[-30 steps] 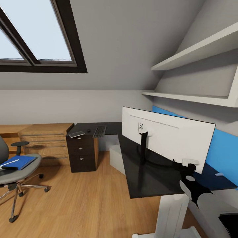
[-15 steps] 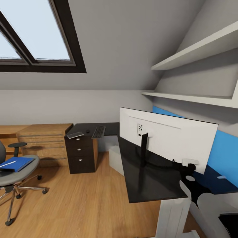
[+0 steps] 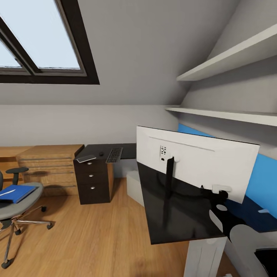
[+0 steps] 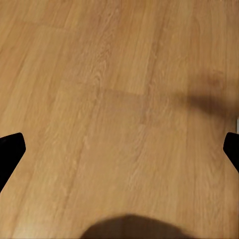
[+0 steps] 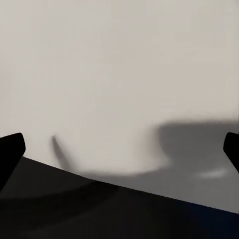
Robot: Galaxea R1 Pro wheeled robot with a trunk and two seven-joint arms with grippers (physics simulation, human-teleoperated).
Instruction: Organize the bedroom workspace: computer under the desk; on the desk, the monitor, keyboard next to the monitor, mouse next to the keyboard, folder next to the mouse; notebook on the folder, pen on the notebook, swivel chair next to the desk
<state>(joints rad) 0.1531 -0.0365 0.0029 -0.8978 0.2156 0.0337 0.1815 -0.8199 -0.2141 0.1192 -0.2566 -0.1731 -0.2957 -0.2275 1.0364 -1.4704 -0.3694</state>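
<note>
monitor (image 3: pixel 200 163): white back, black stand
table (image 3: pixel 173 209): glossy black top, white leg, bright blue back panel
keyboard (image 3: pixel 114 154): dark grey-black
mouse (image 3: pixel 101 153): dark
folder (image 3: pixel 16 192): bright blue
chair (image 3: pixel 17 200): grey seat, black armrest, chrome base with black casters
drawers (image 3: pixel 92 180): dark brown-black fronts, silver knobs
low unit (image 3: pixel 50 163): light wood with visible grain
floor (image 4: pixel 119 99): warm light wood planks
walls (image 3: pixel 154 50): grey-white
skylight (image 3: pixel 42 42): black frame, pale blue-white pane
shelves (image 3: pixel 227 61): off-white
left pincer (image 4: pixel 119 152): black fingertips
right pincer (image 5: pixel 119 152): black fingertips
</note>
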